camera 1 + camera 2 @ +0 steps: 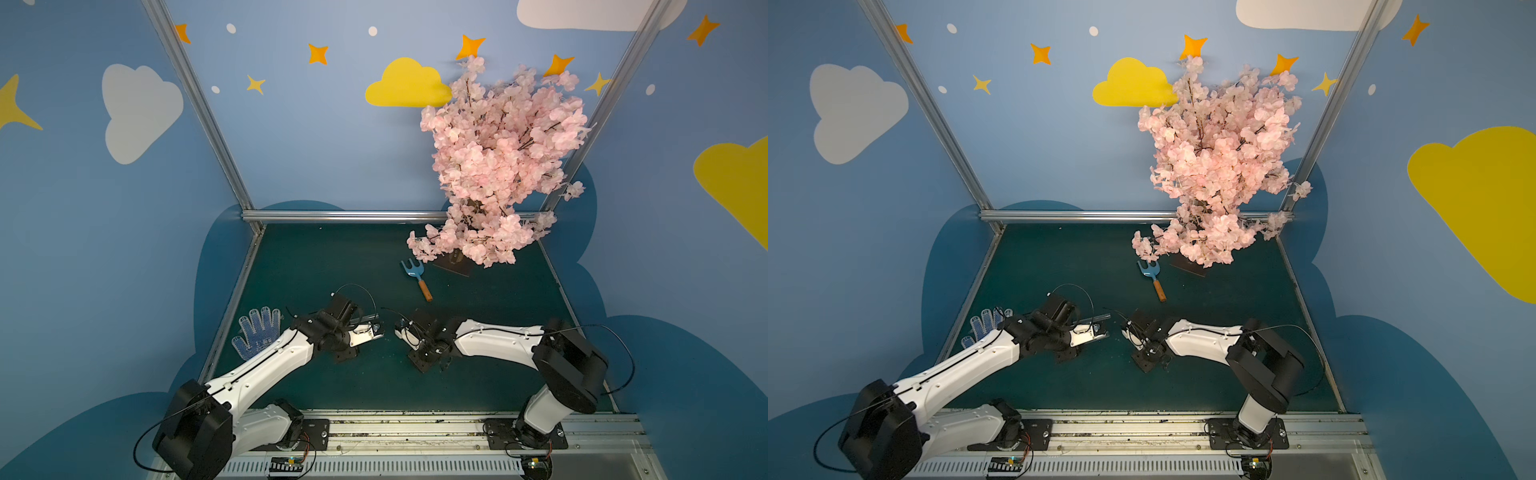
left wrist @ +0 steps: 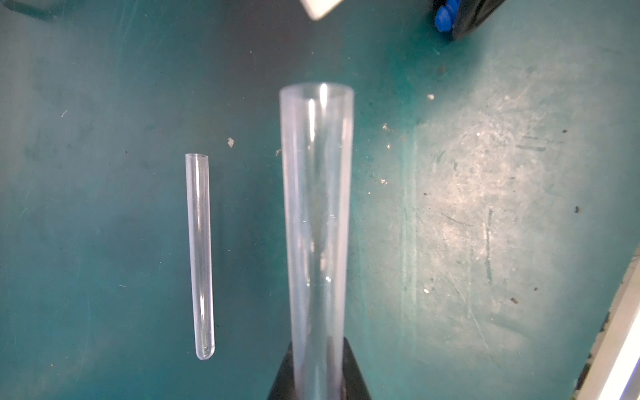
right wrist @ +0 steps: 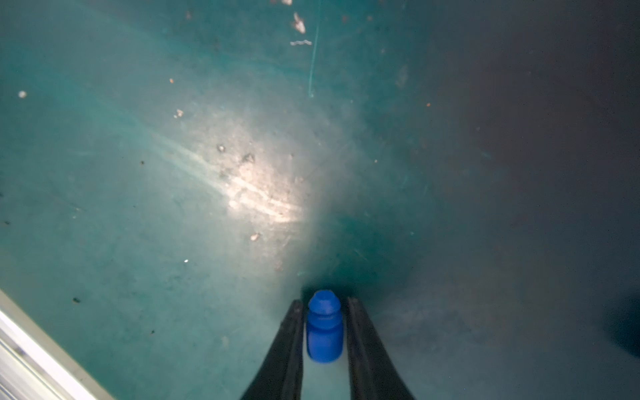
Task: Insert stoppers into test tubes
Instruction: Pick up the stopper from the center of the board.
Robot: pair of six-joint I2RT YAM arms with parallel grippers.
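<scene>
My left gripper [image 2: 317, 349] is shut on a clear test tube [image 2: 317, 214], whose open mouth points away from the wrist toward the right gripper. A second test tube [image 2: 200, 256] lies on the green mat beside it, roughly parallel, and shows faintly in a top view [image 1: 365, 318]. My right gripper [image 3: 323, 304] stands low over the mat with a bright-blue stopper [image 3: 323, 327] between its fingers [image 3: 291, 346]. A thin gap shows on each side of the stopper. That stopper [image 2: 444, 15] also shows in the left wrist view. In both top views the grippers [image 1: 380, 332] [image 1: 397, 332] face each other closely.
A light-blue garden fork [image 1: 417, 277] with an orange handle lies further back. A pink blossom tree [image 1: 498, 166] stands at the back right. A dotted work glove [image 1: 257, 332] lies at the left edge. Metal frame rails [image 1: 345, 216] border the mat.
</scene>
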